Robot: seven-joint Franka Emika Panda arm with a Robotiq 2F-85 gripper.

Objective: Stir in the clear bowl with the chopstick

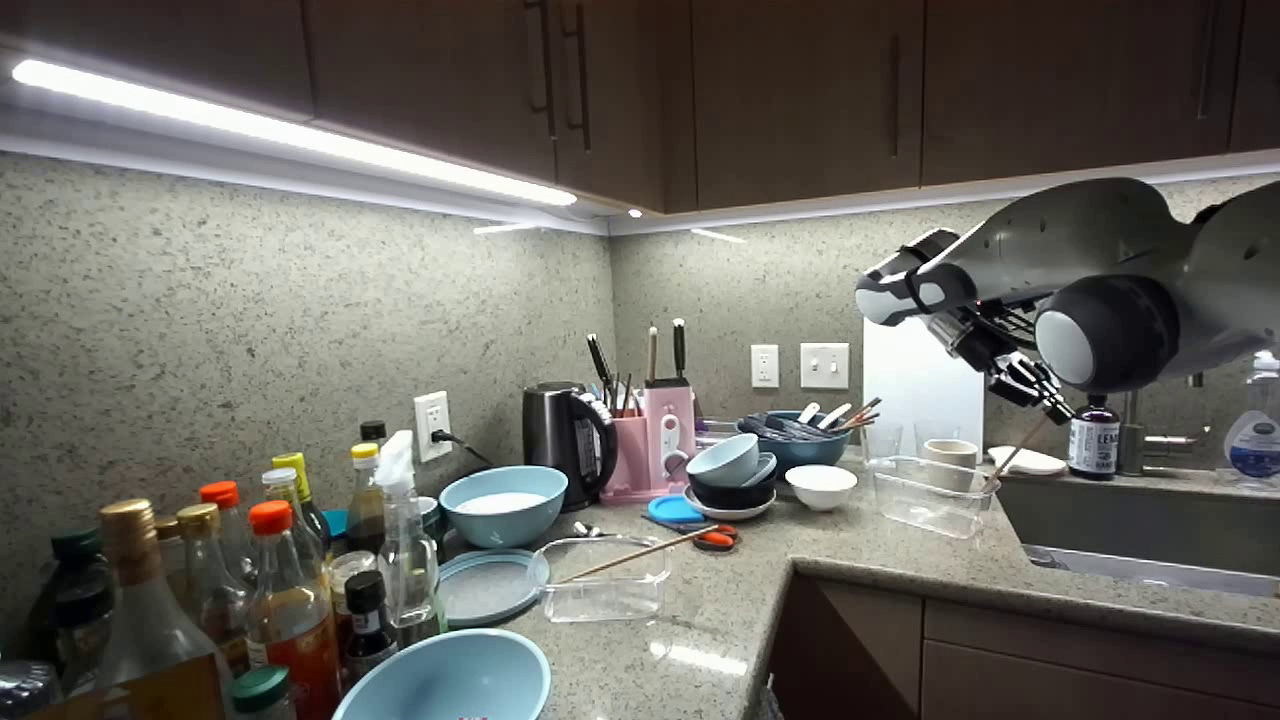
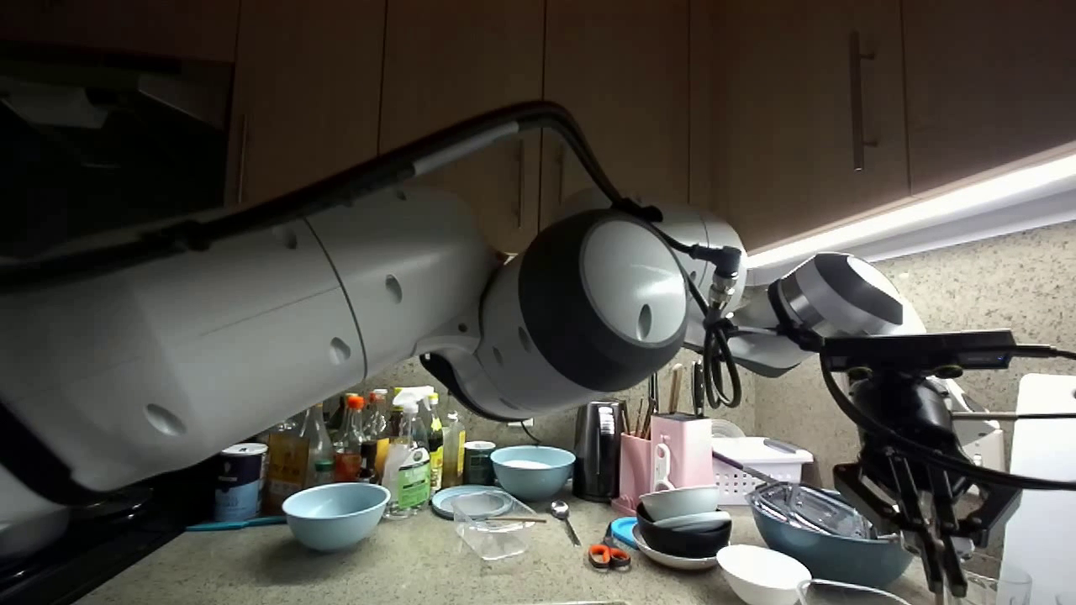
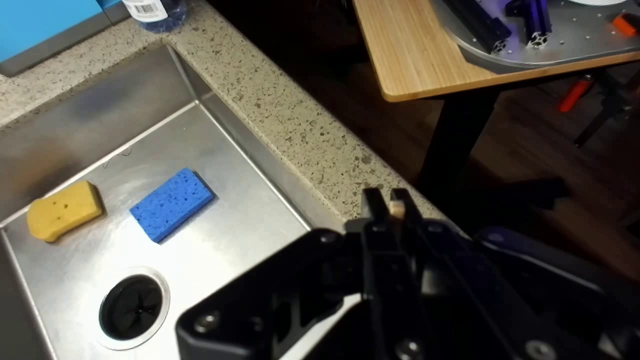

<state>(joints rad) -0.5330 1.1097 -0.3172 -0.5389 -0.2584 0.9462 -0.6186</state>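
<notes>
1. Nearest in the wrist view: black gripper, jaws clamped on a chopstick; a pale bit of it shows between the tips.
2. Chopstick thin, brown, slanting down from the grip in an exterior view. Lower end meets the sink-side end of a clear bowl; tip inside or behind the wall, cannot tell.
3. Clear bowl looks oblong, stands on the counter just beside the sink. Beige cup close behind.
4. Sink floor: yellow sponge and blue sponge, apart, both near the drain.
5. Well apart along the counter: second clear container, another stick leaning over its rim.
6. Between these: white bowl, upright; orange-handled scissors near a bowl stack.
7. Arm crosses much of an exterior view.
</notes>
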